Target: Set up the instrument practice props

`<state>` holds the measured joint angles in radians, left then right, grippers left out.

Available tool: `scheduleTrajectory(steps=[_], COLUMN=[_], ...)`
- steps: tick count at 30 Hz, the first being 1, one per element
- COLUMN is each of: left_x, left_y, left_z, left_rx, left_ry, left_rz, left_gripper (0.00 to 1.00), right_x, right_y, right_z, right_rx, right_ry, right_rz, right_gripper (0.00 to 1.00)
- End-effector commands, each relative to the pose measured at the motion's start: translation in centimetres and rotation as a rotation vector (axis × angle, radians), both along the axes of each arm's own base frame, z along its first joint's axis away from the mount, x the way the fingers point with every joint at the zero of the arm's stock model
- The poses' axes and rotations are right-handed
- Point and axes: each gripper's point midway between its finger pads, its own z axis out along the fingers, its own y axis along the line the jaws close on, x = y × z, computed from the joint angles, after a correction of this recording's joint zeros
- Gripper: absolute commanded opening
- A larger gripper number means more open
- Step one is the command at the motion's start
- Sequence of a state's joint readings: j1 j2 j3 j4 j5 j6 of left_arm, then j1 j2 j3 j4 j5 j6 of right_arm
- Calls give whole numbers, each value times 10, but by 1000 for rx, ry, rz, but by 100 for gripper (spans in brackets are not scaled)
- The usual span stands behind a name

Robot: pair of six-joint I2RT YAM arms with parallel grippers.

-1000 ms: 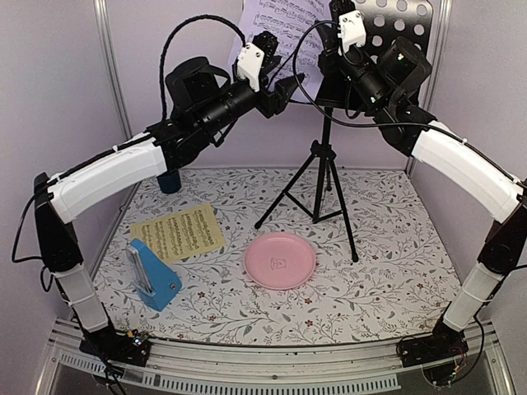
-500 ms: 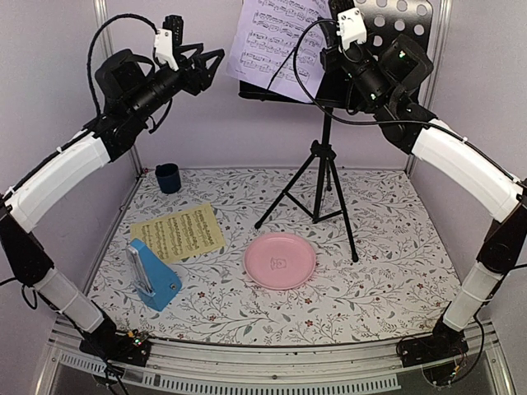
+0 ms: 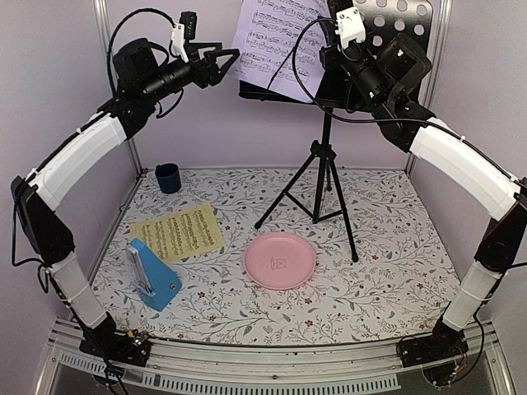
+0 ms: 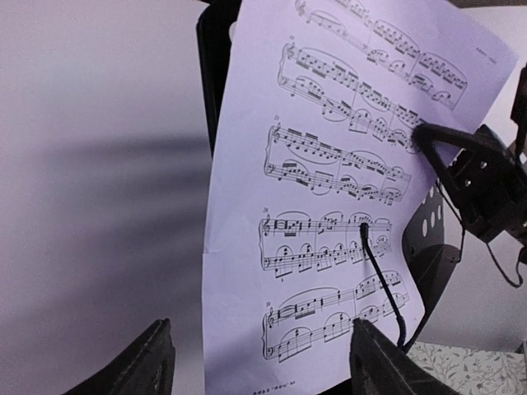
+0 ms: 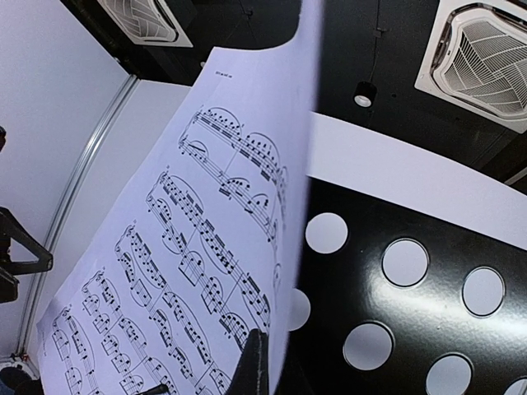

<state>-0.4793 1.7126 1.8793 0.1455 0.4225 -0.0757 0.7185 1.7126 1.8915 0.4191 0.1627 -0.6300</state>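
Observation:
The black music stand (image 3: 321, 177) stands at the back, its perforated desk (image 3: 399, 20) up top. The lilac sheet (image 3: 276, 37) leans on the desk, tilted, and sticks out to the left. My right gripper (image 3: 325, 58) is shut on the sheet's right edge; in the right wrist view one finger (image 5: 251, 362) presses on the printed side of the sheet (image 5: 189, 271). My left gripper (image 3: 221, 62) is open and empty, held high left of the sheet, apart from it; the sheet (image 4: 329, 164) fills its wrist view between the spread fingers (image 4: 152, 362). The yellow sheet (image 3: 177, 232) and blue metronome (image 3: 152, 274) lie at the left.
A pink round plate (image 3: 280, 260) lies in the middle of the floral table. A small dark blue cup (image 3: 168, 177) stands at the back left. The stand's tripod legs (image 3: 346, 218) spread over the back middle. Walls close in at both sides.
My left gripper has drawn back up and left from the lilac sheet's lower edge, then eased slightly right. The right gripper and sheet have stayed put.

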Motion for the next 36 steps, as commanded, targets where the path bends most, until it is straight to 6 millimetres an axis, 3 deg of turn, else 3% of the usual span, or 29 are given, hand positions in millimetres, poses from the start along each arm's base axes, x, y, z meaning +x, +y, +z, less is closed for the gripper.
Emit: scheduleTrajectory(steps=[1,4,8,12,23,36], left_x=[15,21,20,13,3,7], left_y=[5,3,-4,-11,-10,-4], left_z=[5,4,4,1,-3,-29], left_rx=[-5,6,13,20,-8,-34], left_ry=[27,48,58,53,53,97], left_rz=[-23,-79,-190,-272,-300,-236], left_gripper=[78,77,68,53,2,0], right_x=[-1,0,1,3,4,10], right_y=[-7,-7,-7,-9,-11,-10], right_z=[12,12,12,12,15,12], right_rx=[24,20,13,13,20,7], right_ry=[-30,-31,-32,-32,-37,-34], right_rz=[-19,-21,-29,-36,-46,-66], right_gripper=[0,0,0,0,0,0])
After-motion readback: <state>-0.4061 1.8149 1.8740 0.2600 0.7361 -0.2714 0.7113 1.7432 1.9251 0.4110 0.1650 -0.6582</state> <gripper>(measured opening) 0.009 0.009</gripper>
